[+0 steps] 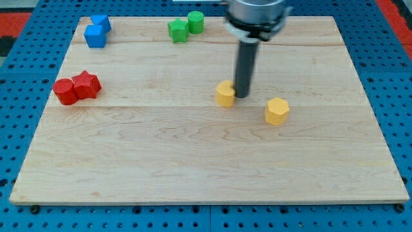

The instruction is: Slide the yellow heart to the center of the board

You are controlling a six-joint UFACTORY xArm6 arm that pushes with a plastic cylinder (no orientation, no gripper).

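A yellow heart block (224,94) lies near the middle of the wooden board (206,161). My tip (243,96) stands right beside it, on its right side, touching or almost touching it. A second yellow block, a hexagon (277,111), lies lower and to the right of my tip, apart from it.
Two red blocks (76,87) lie together at the view's left. Two blue blocks (97,31) lie at the top left corner. Two green blocks (186,26) lie at the top middle. A blue pegboard (26,77) surrounds the board.
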